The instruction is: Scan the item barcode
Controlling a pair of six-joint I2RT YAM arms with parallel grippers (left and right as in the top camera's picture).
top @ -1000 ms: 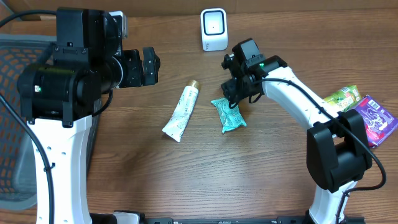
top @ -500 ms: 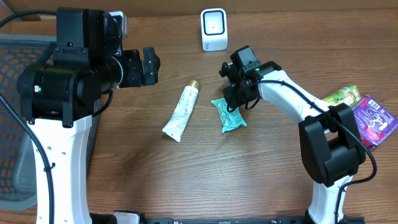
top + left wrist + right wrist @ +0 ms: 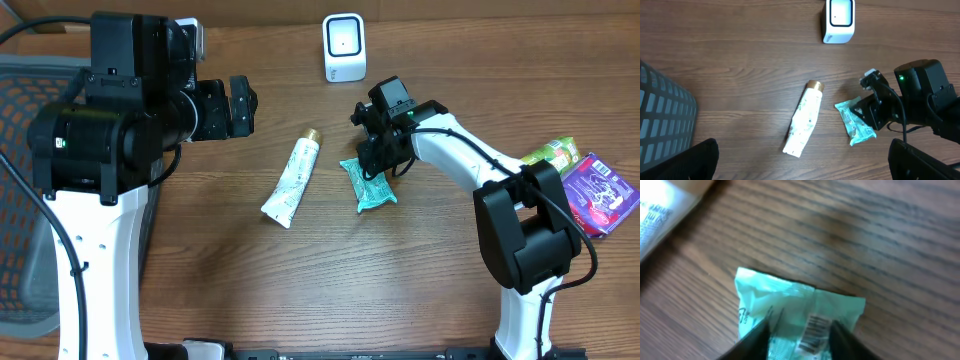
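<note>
A mint-green packet [image 3: 370,185] lies flat on the wooden table, its barcode [image 3: 815,330] facing up. My right gripper [image 3: 375,160] is low over the packet's far end. In the right wrist view its gripper [image 3: 799,340] has the jaws apart, one either side of the barcode, with the packet [image 3: 790,300] showing between them. The white scanner [image 3: 344,47] stands upright at the back of the table. My left gripper [image 3: 240,107] hangs high at the left, wide open and empty; the left wrist view looks down on the packet [image 3: 855,122] and the scanner [image 3: 839,20].
A white tube with a gold cap [image 3: 292,178] lies left of the packet. A yellow-green snack bag [image 3: 548,158] and a purple one [image 3: 600,192] lie at the right edge. A dark mesh basket [image 3: 20,180] sits off the table's left side.
The right wrist has shifted slightly left and settled over the packet's far end. The packet, the tube and the left arm have not moved.
</note>
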